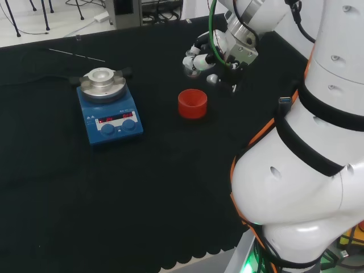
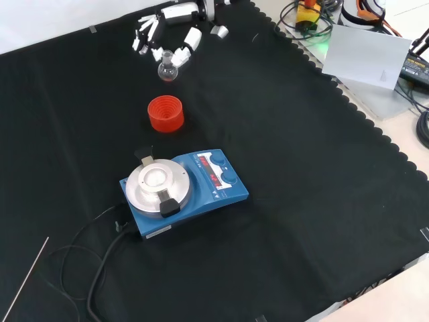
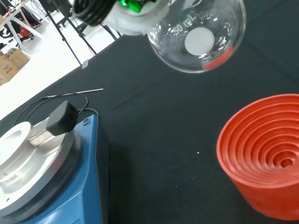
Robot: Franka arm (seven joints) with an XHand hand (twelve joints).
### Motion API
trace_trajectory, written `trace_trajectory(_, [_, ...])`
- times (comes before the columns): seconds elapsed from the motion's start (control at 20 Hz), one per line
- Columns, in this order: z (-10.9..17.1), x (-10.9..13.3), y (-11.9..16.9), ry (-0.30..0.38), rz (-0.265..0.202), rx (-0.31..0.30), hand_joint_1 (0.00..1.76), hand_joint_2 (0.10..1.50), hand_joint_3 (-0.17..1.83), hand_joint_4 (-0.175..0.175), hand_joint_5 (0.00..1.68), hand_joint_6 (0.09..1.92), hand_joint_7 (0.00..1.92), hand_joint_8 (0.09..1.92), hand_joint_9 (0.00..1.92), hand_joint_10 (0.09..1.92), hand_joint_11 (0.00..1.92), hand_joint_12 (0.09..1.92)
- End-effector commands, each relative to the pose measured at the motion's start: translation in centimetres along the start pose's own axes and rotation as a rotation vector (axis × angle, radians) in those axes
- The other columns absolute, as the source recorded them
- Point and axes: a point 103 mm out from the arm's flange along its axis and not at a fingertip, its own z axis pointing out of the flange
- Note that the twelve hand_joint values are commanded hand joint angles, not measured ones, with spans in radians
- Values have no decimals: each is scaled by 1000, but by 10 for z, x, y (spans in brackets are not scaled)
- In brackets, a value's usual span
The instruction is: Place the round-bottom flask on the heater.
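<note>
A small clear round-bottom flask (image 2: 167, 70) hangs in the air, held at its neck by the hand (image 2: 175, 41), whose fingers curl round it. In the wrist view the flask (image 3: 198, 35) floats above the cloth, with a white round label on its bulb. The hand (image 1: 205, 56) is up and to the right of the red stand in the head view. The blue heater (image 1: 108, 108) with a round metal top plate (image 1: 102, 81) stands at the left; in the front view the heater (image 2: 184, 191) is nearer the camera than the stand.
A red ribbed ring stand (image 1: 192, 103) sits on the cloth between hand and heater, seen below the flask in the front view as the stand (image 2: 165, 113). The heater's black cable (image 2: 94, 255) trails over the cloth. A thin rod (image 1: 77, 55) lies behind the heater.
</note>
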Motion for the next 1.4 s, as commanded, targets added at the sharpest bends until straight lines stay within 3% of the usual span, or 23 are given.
trace_trajectory(0.05, [-6, 12, -9, -7, -13, 22, 1070, 779, 587, 169, 1089, 959, 410, 547, 553, 548, 48, 1341])
trace_trajectory(0.45, [-10, 33, -4, -11, -43, 48, 1073, 765, 606, 173, 1098, 951, 410, 549, 552, 549, 48, 1340])
trace_trajectory(1.4, [25, 132, 47, -24, -211, 127, 1077, 750, 628, 173, 1106, 945, 410, 551, 552, 553, 65, 1344])
